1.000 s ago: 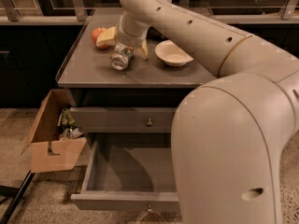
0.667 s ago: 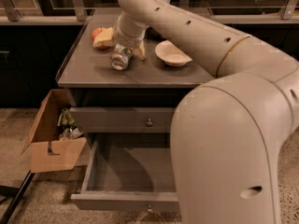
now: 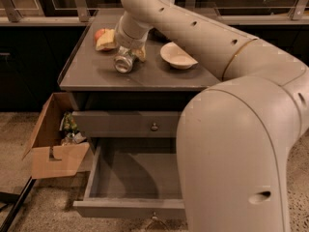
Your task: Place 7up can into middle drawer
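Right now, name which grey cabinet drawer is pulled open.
The lower grey drawer, its shallow box slid out; the upper knobbed drawer is shut. The hand is over the cabinet top at the silver drink can.

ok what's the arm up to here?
The arm reaches over the cabinet top, with the gripper down at the 7up can, which lies on its side there near a white bowl. Below, the middle drawer stands pulled open with nothing visible in it. The upper drawer is shut.
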Action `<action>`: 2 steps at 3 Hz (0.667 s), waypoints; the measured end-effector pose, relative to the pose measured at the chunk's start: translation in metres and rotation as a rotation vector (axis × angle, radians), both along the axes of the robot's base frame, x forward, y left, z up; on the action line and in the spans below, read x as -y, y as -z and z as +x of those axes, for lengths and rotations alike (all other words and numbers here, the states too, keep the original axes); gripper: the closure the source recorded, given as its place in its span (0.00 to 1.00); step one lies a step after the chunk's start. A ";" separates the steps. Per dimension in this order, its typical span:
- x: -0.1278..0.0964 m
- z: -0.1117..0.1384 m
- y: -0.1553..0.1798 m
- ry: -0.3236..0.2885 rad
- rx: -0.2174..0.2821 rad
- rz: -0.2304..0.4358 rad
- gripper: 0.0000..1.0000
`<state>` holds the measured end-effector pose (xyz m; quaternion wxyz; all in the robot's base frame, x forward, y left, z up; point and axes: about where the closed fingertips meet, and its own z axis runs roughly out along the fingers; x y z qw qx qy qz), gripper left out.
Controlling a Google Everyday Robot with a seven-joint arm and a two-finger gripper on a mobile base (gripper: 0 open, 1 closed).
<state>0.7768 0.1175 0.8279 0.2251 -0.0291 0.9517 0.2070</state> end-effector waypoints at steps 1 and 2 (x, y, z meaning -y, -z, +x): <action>0.000 0.000 0.000 0.000 0.000 0.000 0.44; 0.000 0.000 0.000 0.000 0.000 0.000 0.69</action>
